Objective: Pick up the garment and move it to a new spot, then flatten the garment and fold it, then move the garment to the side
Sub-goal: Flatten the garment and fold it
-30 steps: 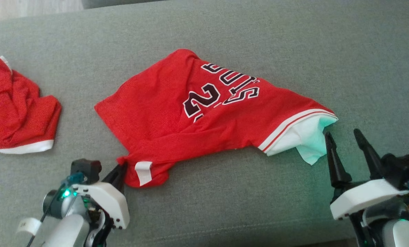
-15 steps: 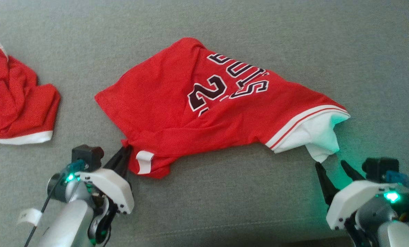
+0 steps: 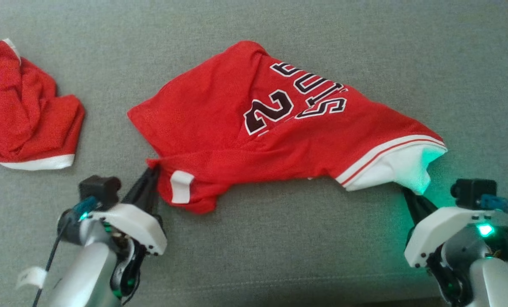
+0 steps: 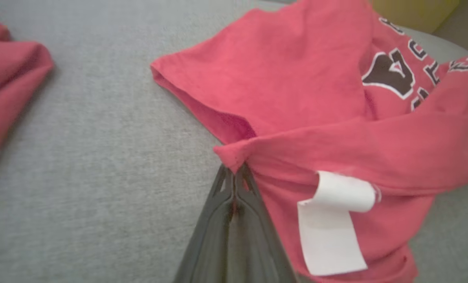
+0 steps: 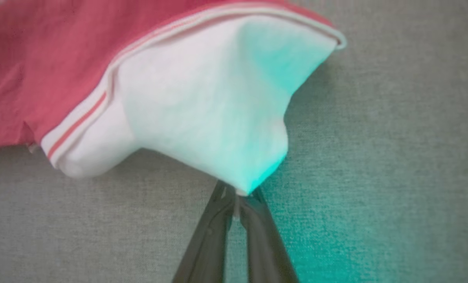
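Your red mesh jersey with black-and-white lettering [image 3: 219,123] lies spread across the centre of the frame on the grey fabric cushion [image 3: 279,238]. Your left gripper [image 3: 152,172] is pinched on its red lower-left corner, just beside a white label [image 3: 180,186]. Your right gripper [image 3: 407,194] is clamped on the white lower-right corner. Bare grey upholstery runs along the top and bottom of the frame. A crumpled red cloth with a white hem [image 3: 23,115] sits at the left edge, well apart from the jersey.

a grey woven cushion surface [image 3: 254,256] lies underneath, washed with green light [image 3: 445,170] at right.
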Available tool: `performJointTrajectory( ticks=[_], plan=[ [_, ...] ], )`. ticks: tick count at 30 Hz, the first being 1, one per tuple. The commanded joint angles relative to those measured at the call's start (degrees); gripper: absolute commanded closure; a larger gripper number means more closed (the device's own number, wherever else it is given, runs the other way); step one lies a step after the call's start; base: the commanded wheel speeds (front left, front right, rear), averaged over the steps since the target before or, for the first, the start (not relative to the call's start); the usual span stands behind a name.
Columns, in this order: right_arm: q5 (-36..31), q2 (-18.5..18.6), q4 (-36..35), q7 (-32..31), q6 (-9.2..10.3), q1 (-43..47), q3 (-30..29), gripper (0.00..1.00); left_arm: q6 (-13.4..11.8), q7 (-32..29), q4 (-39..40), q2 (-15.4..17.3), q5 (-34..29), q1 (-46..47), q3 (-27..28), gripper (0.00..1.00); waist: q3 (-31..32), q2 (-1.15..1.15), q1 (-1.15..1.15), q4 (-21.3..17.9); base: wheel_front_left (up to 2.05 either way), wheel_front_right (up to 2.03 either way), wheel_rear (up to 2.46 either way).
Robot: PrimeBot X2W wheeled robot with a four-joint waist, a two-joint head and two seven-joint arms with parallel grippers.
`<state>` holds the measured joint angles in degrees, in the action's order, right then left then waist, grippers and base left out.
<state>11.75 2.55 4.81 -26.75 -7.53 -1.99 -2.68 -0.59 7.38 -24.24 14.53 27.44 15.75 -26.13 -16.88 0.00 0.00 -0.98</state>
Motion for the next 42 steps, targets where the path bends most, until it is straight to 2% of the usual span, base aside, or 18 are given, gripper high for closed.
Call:
performJointTrajectory(
  ticks=[1, 6, 12, 14, 17, 18, 19, 21, 24, 28, 32, 38, 39, 42],
  plan=[
    [0.32, 0.32, -2.39, 0.9, 0.04, -0.19, 0.97, 1.0, -0.58, 1.52, 1.54, 1.55, 0.38, 0.53, 3.08, 1.0, 0.66, 0.0, 0.0, -0.12, 0.0, 0.0, 0.0],
    [0.85, 1.04, -10.08, 4.84, 0.04, 0.58, -0.4, 1.0, -2.38, 4.96, 6.89, 2.76, 0.04, -1.42, 5.11, 1.0, 3.71, 0.0, 0.0, -0.66, 0.0, 0.0, 0.0],
    [0.67, 3.65, -22.34, 9.01, 0.04, -1.78, -3.01, 1.0, -6.34, 5.97, 21.67, 6.0, -2.47, -3.05, 7.96, 1.0, 8.56, 0.0, 0.0, -1.1, 0.0, 0.0, 0.0],
    [0.39, 5.95, -27.2, 10.04, 0.04, -5.07, -4.23, 1.0, -8.26, 5.05, 29.8, 7.82, -3.95, -2.37, 9.37, 1.0, 10.87, 0.0, 0.0, -1.26, 0.0, 0.0, 0.0],
    [0.38, 8.63, -31.07, 10.8, 0.04, -9.59, -5.6, 1.0, -9.67, 3.5, 36.63, 9.66, -5.22, -0.37, 11.02, 1.0, 12.95, 0.0, 0.0, -1.49, 0.0, 0.0, 0.0],
    [0.38, 8.63, -31.07, 10.8, 0.04, -9.59, -5.6, 1.0, -9.67, 3.5, 36.63, 9.66, -5.22, -0.37, 11.02, 1.0, 12.95, 0.0, 0.0, -1.49, 0.0, 0.0, 0.0],
    [0.43, 10.48, -33.08, 10.94, 0.04, -13.0, -6.88, 1.0, -10.35, 2.11, 40.35, 10.83, -5.95, 1.55, 12.09, 1.0, 14.19, 0.0, 0.0, -1.57, 0.0, 0.0, 0.0],
    [0.85, 11.87, -34.49, 10.61, 0.04, -16.3, -8.21, 1.0, -10.81, 1.04, 43.38, 11.84, -6.69, 4.06, 13.15, 1.0, 15.37, 0.0, 0.0, -1.56, 0.0, 0.0, 0.0],
    [2.15, 13.7, -35.17, 9.34, 0.04, -20.89, -9.22, 1.0, -10.73, -1.0, 46.02, 12.98, -7.16, 7.98, 13.88, 1.0, 16.57, 0.0, 0.0, -1.75, 0.0, 0.0, 0.0],
    [4.15, 15.31, -33.67, 7.48, 0.04, -25.05, -9.04, 1.0, -9.67, -3.53, 45.95, 13.03, -6.52, 12.15, 12.94, 1.0, 16.98, 0.0, 0.0, -1.93, 0.0, 0.0, 0.0],
    [6.14, 15.76, -29.58, 6.89, 0.04, -27.99, -7.33, 1.0, -7.76, -4.45, 41.51, 11.63, -4.33, 15.5, 11.38, 1.0, 16.61, 0.0, 0.0, -2.03, 0.0, 0.0, 0.0],
    [9.42, 15.46, -17.61, 8.3, 0.04, -34.61, -3.34, 1.0, -4.86, -3.35, 29.42, 8.19, -1.44, 22.53, 9.71, 1.0, 14.15, 0.0, 0.0, -1.87, 0.0, 0.0, 0.0],
    [9.42, 15.46, -17.61, 8.3, 0.04, -34.61, -3.34, 1.0, -4.86, -3.35, 29.42, 8.19, -1.44, 22.53, 9.71, 1.0, 14.15, 0.0, 0.0, -1.87, 0.0, 0.0, 0.0],
    [10.34, 14.53, -9.08, 10.38, 0.04, -40.94, -1.14, 1.0, -3.05, -2.01, 20.01, 5.86, -0.02, 28.22, 9.29, 1.0, 12.37, 0.0, 0.0, -1.65, 0.0, 0.0, 0.0]
  ],
)
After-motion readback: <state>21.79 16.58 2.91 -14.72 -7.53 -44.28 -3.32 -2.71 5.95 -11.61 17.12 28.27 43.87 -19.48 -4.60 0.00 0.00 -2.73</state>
